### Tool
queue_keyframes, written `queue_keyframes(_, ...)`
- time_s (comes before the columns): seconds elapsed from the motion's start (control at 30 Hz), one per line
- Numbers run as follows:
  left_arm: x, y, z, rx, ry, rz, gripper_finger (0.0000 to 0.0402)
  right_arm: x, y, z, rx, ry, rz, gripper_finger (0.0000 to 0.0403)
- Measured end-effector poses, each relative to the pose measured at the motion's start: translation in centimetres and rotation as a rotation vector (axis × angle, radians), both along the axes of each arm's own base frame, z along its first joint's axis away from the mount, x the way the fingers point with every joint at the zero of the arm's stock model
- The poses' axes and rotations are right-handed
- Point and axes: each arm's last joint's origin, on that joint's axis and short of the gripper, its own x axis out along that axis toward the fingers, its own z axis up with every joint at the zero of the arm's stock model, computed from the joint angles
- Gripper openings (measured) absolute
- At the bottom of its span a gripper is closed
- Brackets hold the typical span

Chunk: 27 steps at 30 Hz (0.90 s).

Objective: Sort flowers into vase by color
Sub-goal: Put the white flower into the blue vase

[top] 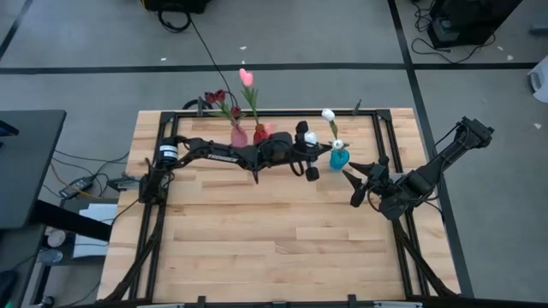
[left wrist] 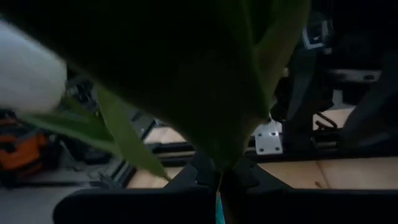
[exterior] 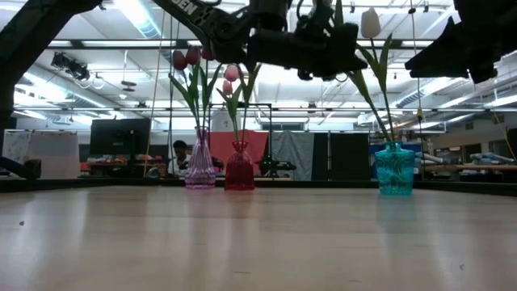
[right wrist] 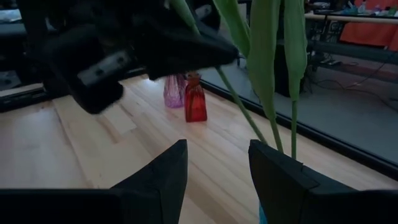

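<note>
My left gripper [top: 325,152] reaches level from the table's left and is shut on a white tulip [top: 310,137] above the teal vase [exterior: 394,170]. Another white tulip [top: 328,114] stands in that vase. The pink vase [exterior: 200,171] holds maroon tulips [top: 218,98]. Beside it, the red vase [exterior: 239,171] holds a pink tulip [top: 247,77]. All three vases stand along the far edge. My right gripper [right wrist: 214,177] waits open just right of the teal vase, touching nothing. My left gripper pinches the white tulip's thin green stem [left wrist: 219,182] between its two shut fingers, below the leaves. The fingers come level from the table's left and lie across the stem. The tulip slants upward, head [left wrist: 25,74] above the fingers. Its lower stem [exterior: 373,109] runs down into the teal vase's mouth.
A black metal frame [top: 377,128] runs around the wooden tabletop. The near half of the table [top: 274,248] is bare wood. My right arm [top: 428,175] stands at the right edge, close to the teal vase. A person sits in the room beyond the table [exterior: 179,153].
</note>
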Motion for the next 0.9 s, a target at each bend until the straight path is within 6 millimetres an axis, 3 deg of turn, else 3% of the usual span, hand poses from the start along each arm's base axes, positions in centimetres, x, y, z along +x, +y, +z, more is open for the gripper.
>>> queue_keyframes(0.3,-1.2,-1.5,3.1,0.041,0.008,-0.007,0.0005,0.0,0.0,0.0,0.000,0.002,0.003,0.0181)
queue_keyframes(0.5,-3.6,-2.6,6.5,0.024,0.100,-0.032,0.0005,1.0,0.9,0.4,-0.042,0.066,0.125,0.0181)
queue_keyframes(0.9,-4.4,-6.8,7.0,-0.002,0.174,-0.179,0.0005,5.0,2.5,1.1,-0.269,0.095,0.177,0.0181)
